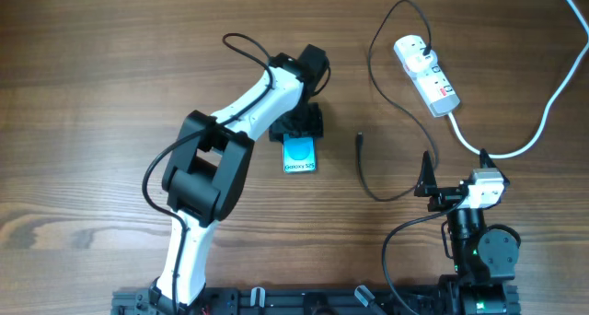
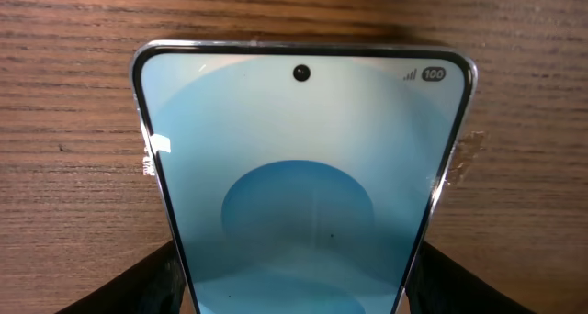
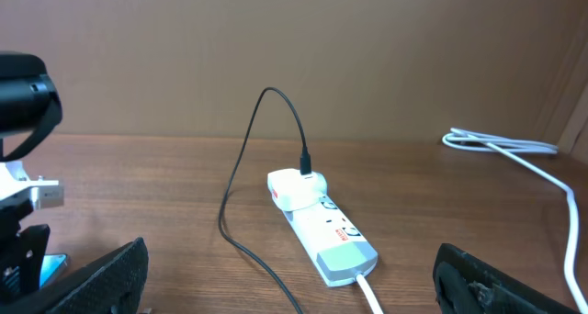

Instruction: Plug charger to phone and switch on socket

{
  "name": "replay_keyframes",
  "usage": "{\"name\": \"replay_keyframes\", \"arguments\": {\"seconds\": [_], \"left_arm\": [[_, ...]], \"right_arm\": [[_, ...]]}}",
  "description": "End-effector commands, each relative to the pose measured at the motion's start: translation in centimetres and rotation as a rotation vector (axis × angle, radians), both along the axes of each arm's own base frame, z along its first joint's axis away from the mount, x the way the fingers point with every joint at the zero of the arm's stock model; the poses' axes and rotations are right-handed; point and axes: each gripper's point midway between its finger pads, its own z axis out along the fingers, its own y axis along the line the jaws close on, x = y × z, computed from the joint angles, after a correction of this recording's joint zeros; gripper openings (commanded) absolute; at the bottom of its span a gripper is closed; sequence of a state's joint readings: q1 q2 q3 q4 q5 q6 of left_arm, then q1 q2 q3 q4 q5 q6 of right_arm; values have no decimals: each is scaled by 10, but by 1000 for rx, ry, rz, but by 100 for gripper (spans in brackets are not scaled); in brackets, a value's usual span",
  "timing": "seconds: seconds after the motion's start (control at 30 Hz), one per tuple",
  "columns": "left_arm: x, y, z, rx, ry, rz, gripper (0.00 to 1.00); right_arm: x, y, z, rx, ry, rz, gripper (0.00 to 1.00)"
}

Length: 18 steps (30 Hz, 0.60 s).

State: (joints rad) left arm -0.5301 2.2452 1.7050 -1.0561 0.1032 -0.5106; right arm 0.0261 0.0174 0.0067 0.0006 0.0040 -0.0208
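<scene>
Phone (image 1: 300, 155) sits tilted and screen-up on the wooden tabletop (image 1: 92, 75), its "Galaxy" lettering at the end nearest the robot's base. The left arm (image 1: 202, 168) reaches over from the phone's lower left, and the left hand (image 1: 301, 129) sits over the phone's far end. In the left wrist view its dark fingers (image 2: 152, 282) lie against both long edges, so it grips the phone. The right arm (image 1: 474, 241) stands well to the phone's lower right; its hand (image 3: 289, 254) is spread wide and holds nothing. The socket (image 1: 426, 74) lies well apart from the phone, up and to its right, and its thick white cord (image 3: 505, 147) trails further right. The charger (image 3: 305, 153) has its white plug head (image 1: 411, 50) seated in the socket's outlet farther from the cord. Its thin black cable loops down past the right hand and curls back toward the phone. The connector tip (image 1: 360, 140) rests on the tabletop near the phone's right side, not touching it.
</scene>
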Motion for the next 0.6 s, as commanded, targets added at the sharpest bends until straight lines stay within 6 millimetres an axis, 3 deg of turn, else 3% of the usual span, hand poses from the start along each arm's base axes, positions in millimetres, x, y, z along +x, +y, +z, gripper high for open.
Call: {"name": "replay_keyframes", "arguments": {"seconds": [0.0, 0.17, 0.57], "left_arm": [[2, 5, -8, -74, 68, 53, 69], [7, 13, -4, -149, 112, 113, 68], [11, 8, 11, -355, 201, 194, 69]], "right_arm": [[0, -1, 1, -2, -7, -1, 100], [0, -1, 1, -2, -7, -1, 100], [0, -1, 1, -2, -7, -1, 100]]}}
